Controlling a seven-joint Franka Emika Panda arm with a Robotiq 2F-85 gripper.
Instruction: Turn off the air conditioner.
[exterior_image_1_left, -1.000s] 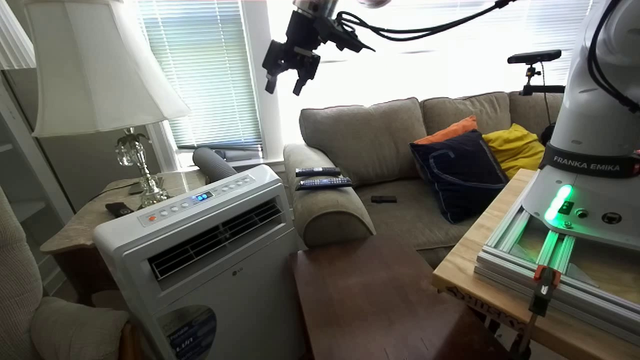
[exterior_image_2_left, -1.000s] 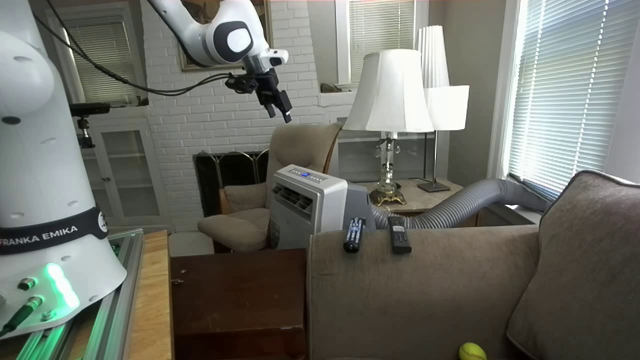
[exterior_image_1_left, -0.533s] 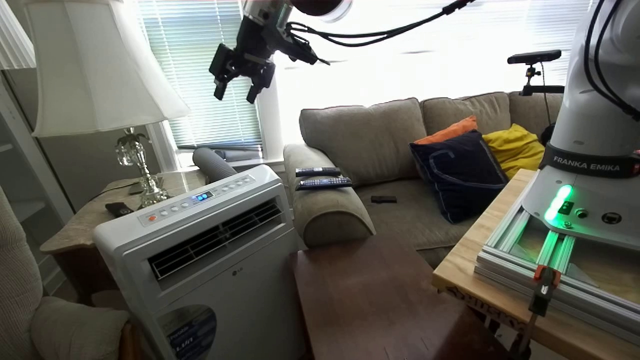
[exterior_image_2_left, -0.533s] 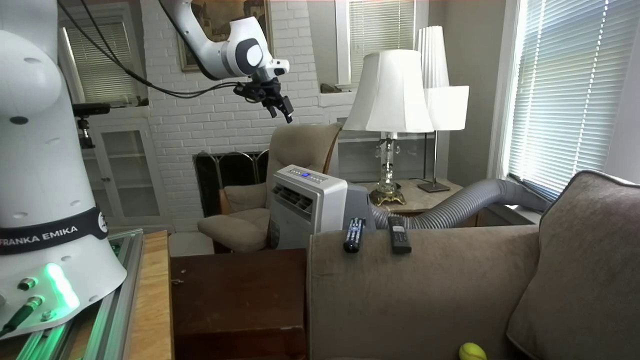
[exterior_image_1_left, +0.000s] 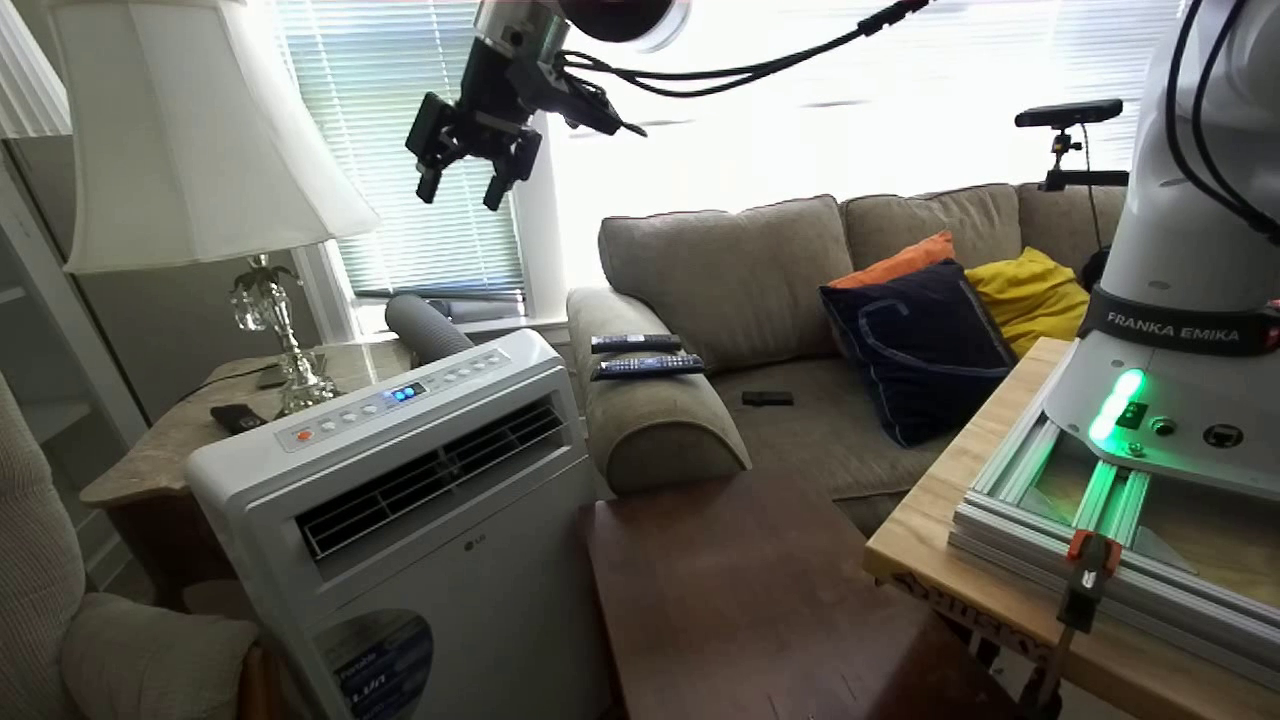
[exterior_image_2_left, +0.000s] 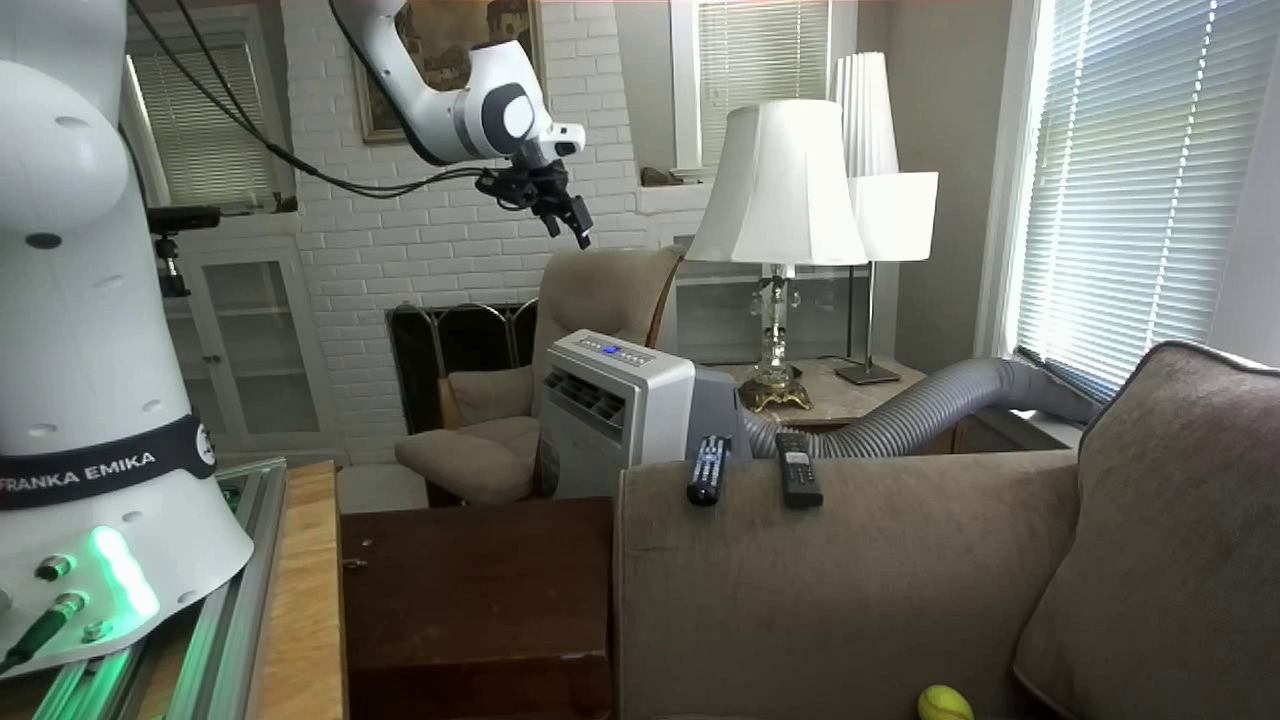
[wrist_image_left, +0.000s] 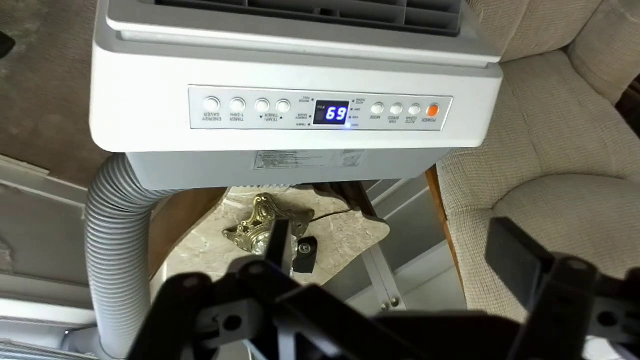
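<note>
The air conditioner (exterior_image_1_left: 500, 600) is a large white box with a louvred front vent; it also shows in an exterior view (exterior_image_2_left: 660, 420). In the wrist view the air conditioner (wrist_image_left: 295, 67) appears upside down, its top panel facing me. Its blue display (wrist_image_left: 331, 113) is lit and reads 69. The orange power button (wrist_image_left: 432, 110) sits at one end of the panel; it also shows in an exterior view (exterior_image_1_left: 304, 437). My gripper (exterior_image_1_left: 461, 192) is open and empty, high above the unit and touching nothing. The gripper also shows in an exterior view (exterior_image_2_left: 568, 234) and the wrist view (wrist_image_left: 395, 245).
A tall white lamp (exterior_image_1_left: 190, 150) stands on a marble side table (exterior_image_1_left: 130, 470) behind the unit. A grey hose (exterior_image_2_left: 900, 410) runs to the window. A beige armchair (exterior_image_2_left: 600, 290), a brown wooden chest (exterior_image_1_left: 730, 590) and a sofa (exterior_image_1_left: 720, 290) with remotes (exterior_image_1_left: 648, 367) are around it.
My gripper has moved left in an exterior view, from in front of the bright window to above the air conditioner, and slightly lower. It stays open. The air conditioner has not moved.
</note>
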